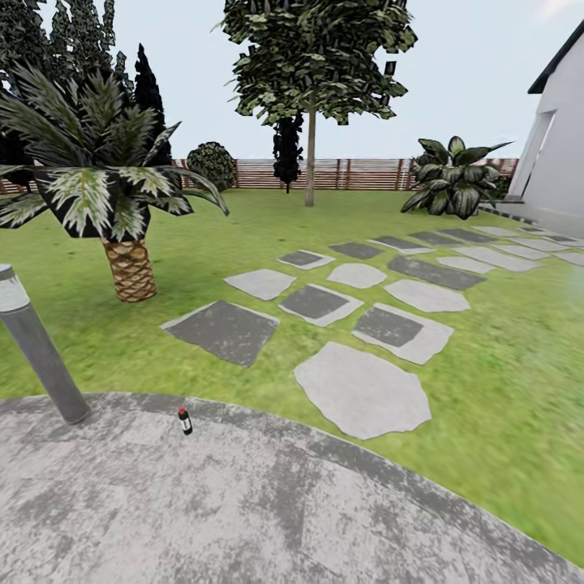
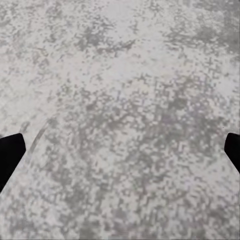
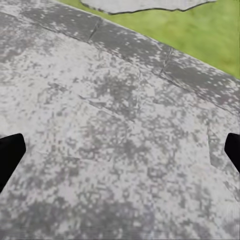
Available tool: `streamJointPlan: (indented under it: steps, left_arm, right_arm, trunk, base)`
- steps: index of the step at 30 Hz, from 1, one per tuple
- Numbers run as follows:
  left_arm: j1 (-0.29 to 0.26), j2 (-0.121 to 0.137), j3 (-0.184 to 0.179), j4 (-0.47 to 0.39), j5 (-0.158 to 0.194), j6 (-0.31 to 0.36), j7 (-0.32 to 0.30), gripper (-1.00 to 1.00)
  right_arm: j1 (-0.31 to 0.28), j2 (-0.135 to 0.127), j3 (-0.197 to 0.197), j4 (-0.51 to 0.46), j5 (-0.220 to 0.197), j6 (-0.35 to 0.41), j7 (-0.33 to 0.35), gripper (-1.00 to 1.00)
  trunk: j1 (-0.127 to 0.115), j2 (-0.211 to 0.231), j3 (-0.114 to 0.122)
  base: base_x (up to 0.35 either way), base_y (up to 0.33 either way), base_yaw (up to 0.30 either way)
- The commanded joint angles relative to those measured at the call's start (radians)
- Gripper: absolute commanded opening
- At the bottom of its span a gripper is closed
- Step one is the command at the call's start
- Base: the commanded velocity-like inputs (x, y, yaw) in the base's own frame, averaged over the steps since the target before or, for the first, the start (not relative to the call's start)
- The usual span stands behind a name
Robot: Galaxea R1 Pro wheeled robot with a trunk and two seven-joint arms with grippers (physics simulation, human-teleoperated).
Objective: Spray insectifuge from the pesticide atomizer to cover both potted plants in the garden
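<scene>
Both grippers spread wide, left [image 2: 120, 150] and right [image 3: 120, 150], empty over patio [image 1: 268, 503]. Pesticide atomizer [image 1: 185, 420] upright near patio's edge, beside bollard light [image 1: 36, 345]. Better roll closer first, then grab low, squarely.

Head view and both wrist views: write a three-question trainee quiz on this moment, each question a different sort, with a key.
1. True or false: the small bottle stands on the lawn.
2. Multiple choice: what rises at the patio edge, left of the bottle? A) a grey bollard lamp B) a wicker chair C) a watering can
3. Fill in: in both wrist views, the dark fingertips sit at the picture's two sides, so the jaws stand ____.

Key: 1. False, it stands on the grey patio near its edge. 2. A, the bollard lamp. 3. Open; the same shows for the right fingertips.
</scene>
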Motion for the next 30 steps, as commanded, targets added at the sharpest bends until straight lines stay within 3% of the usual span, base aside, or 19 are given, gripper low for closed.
streamJointPlan:
  steps: [1, 30]
  left_arm:
    - [-0.001, 0.0, 0.002, 0.001, -0.001, -0.003, -0.001, 1.0]
    - [-0.001, 0.0, 0.003, 0.001, -0.001, -0.003, -0.001, 1.0]
  right_arm:
    - [0.0, 0.0, -0.001, 0.0, 0.001, -0.003, -0.001, 1.0]
    - [0.0, 0.0, -0.001, 0.0, 0.001, -0.003, -0.002, 1.0]
  trunk:
    - [0.0, 0.0, -0.001]
    - [0.0, 0.0, -0.001]
  base:
    - [0.234, 0.253, 0.0]
    - [0.177, 0.281, 0.0]
